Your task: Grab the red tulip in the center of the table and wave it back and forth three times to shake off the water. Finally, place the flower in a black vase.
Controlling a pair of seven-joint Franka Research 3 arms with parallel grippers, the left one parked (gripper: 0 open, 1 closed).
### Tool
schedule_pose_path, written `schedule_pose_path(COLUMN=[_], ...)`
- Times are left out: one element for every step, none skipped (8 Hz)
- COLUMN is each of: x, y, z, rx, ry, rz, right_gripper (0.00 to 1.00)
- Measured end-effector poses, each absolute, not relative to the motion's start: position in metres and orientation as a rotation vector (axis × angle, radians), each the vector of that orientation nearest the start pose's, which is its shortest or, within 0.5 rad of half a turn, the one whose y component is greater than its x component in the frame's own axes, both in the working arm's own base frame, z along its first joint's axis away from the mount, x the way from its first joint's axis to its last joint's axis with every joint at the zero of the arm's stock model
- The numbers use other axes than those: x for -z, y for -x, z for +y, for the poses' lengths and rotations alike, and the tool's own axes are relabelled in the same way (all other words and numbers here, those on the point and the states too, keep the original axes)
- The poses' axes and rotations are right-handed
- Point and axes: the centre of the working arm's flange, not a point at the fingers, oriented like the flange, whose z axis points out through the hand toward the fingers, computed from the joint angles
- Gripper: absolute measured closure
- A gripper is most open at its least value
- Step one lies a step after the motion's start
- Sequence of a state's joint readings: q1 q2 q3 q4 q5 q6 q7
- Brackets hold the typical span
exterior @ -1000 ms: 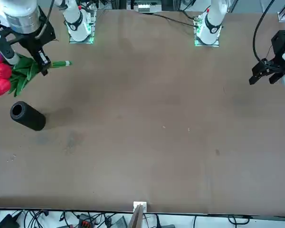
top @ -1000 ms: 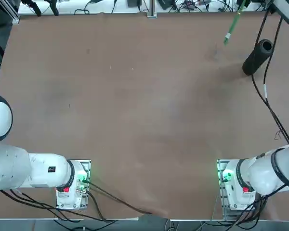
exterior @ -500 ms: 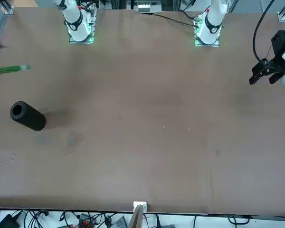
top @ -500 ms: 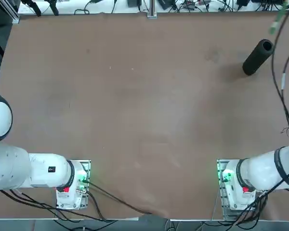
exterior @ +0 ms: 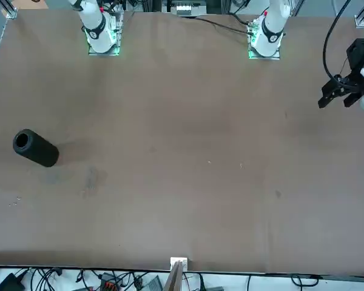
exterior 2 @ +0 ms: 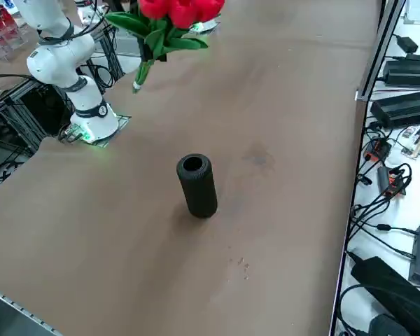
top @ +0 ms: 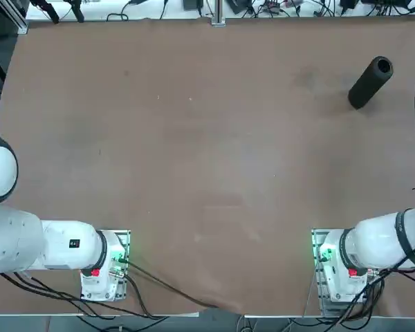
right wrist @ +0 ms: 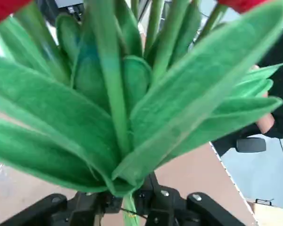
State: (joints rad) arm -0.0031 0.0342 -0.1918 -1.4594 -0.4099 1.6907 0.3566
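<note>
Pinching the red tulip (exterior 2: 175,28), the right claw (right wrist: 129,200) hides behind leaves.

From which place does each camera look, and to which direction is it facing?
Top view: overhead, looking down; shows both arms' bases and the black vase.
Front view: across the table, facing the robot; shows both bases and the left end effector.
Right side view: raised at the robot's right, looking diagonally down; shows the right arm's base part and the red tulip.
Right wrist view: on the right wrist, looking along the right end effector shut on the tulip stem.
Top and front views share the vase.
</note>
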Motion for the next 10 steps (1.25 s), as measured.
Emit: schedule_pose_path(x=[-0.675,-0.671,-0.667,-0.662,-0.657,-0.653,-0.647,-0.643,-0.642,-0.643], y=[-0.562,-0.568,-0.569,-0.561,-0.547,-0.533,-0.52,-0.514,-0.515,-0.525], z=[-0.118,-0.064,0.007,0.076,0.133,0.177,0.206,0.213,0.201,0.171], rx=[0.375,0.378,0.406,0.418,0.432,0.444,0.438,0.417,0.392,0.371], ry=[3.39,3.363,3.32,3.288,3.258,3.229,3.22,3.229,3.238,3.253], rz=[0.9,0.921,0.979,1.026,1.078,1.138,1.189,1.227,1.276,1.309], right_gripper=[0.86,0.86,0.86,0.86,0.86,0.86,0.86,0.86,0.86,0.86])
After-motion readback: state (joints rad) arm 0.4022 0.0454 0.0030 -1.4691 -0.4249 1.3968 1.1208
